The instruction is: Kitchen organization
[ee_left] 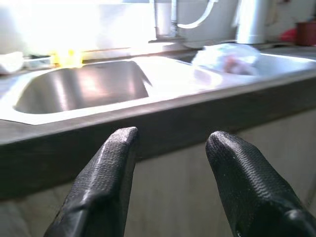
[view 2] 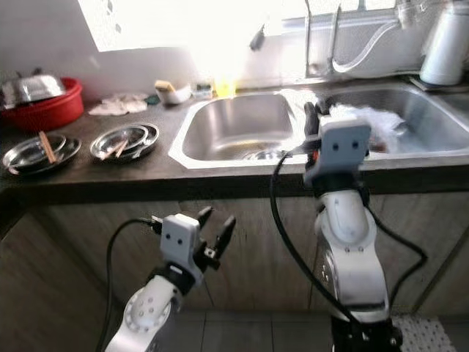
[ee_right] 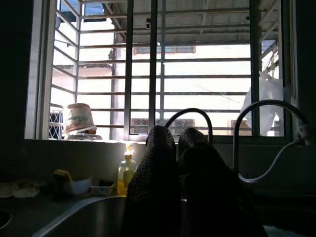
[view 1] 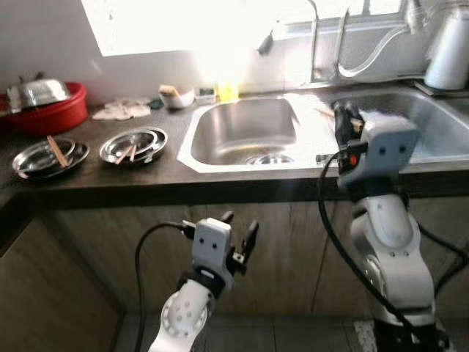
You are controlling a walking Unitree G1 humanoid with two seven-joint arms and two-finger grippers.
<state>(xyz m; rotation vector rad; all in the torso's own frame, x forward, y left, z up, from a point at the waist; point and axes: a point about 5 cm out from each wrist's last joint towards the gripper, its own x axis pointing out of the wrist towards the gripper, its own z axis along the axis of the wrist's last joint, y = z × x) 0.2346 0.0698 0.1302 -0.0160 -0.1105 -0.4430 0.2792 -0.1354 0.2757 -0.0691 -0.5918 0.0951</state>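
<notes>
We stand before a dark countertop (view 1: 110, 176) with a steel sink (view 1: 245, 132) set under a bright window (ee_right: 163, 64). Our left gripper (view 1: 240, 236) hangs low in front of the cabinet, below the counter edge, its two black fingers (ee_left: 106, 173) spread apart with nothing between them. Our right gripper (view 1: 346, 117) is raised to counter height at the right rim of the sink, its fingers (ee_right: 153, 173) pressed together and empty. To the left on the counter sit two steel plates (view 1: 133, 145) side by side, each with a wooden utensil (view 1: 56, 150) lying in it. Behind them a red basin (view 1: 51, 110) holds a steel bowl (view 1: 37, 92). A crumpled plastic bag (view 2: 366, 121) lies in the right sink basin.
</notes>
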